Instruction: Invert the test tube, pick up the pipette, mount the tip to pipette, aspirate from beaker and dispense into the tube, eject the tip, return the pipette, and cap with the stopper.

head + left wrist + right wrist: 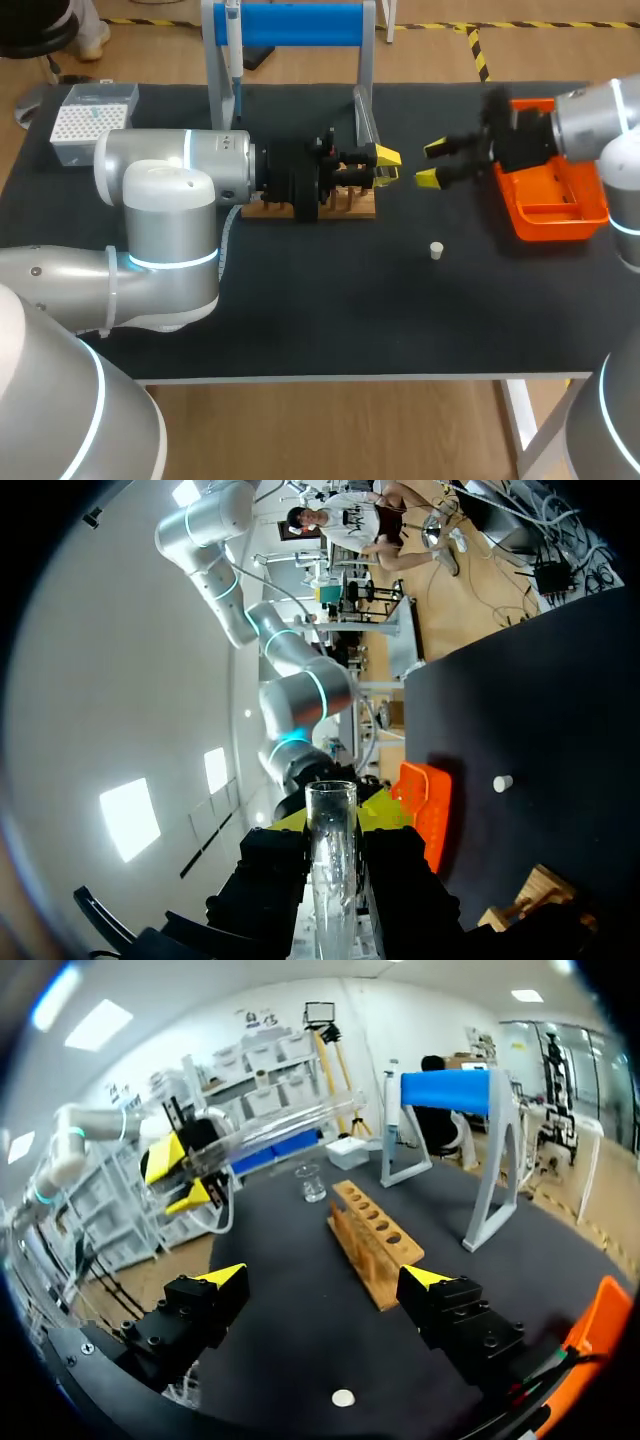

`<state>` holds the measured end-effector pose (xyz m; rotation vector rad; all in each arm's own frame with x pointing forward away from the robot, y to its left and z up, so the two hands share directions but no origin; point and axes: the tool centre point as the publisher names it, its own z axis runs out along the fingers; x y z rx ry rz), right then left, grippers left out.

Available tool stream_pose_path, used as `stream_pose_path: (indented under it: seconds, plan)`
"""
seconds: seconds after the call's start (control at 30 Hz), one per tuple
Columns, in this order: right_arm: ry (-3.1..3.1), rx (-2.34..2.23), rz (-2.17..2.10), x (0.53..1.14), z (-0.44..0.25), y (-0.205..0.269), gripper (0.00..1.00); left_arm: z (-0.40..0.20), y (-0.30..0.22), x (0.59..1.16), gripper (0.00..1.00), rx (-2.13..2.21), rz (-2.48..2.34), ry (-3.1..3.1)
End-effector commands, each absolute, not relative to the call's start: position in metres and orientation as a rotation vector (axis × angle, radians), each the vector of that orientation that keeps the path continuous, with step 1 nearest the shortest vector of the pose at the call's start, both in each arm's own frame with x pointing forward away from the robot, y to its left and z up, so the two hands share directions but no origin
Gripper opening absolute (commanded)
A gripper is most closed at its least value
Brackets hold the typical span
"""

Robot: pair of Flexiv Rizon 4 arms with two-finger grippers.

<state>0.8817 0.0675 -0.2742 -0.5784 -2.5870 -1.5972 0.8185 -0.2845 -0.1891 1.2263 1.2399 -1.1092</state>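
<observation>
Black surface (300, 330) has plenty of bare room toward the front. Only the little white stopper (436, 250) sits there, well apart from everything else. Left gripper (386, 166) is clamped on the clear test tube (331, 850) above the wooden rack (355, 207). From the right wrist view the tube lies roughly level, long axis running from the yellow tips toward the blue-topped stand (445, 1090). Right gripper (433, 163) hangs spread wide and empty, facing the left one just beside it, orange tray (560, 210) behind. Guessing the flip is a job for both arms. Tight spots look like the stand's legs behind the rack and that nearby right gripper.
</observation>
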Motion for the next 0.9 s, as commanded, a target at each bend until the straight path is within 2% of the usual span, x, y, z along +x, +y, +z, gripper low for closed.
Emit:
stream_pose_path:
  seconds: [0.03, 0.9]
  plan:
    - [-2.628, -0.527, -1.59, 0.886, -0.285, 0.078, 1.0, -0.19, -0.285, 0.819, 0.0, 1.223, -1.108, 1.235]
    - [-2.714, -0.599, -1.565, 0.906, -0.338, 0.106, 1.0, -0.19, -0.285, 0.819, 0.0, 1.223, -1.108, 1.235]
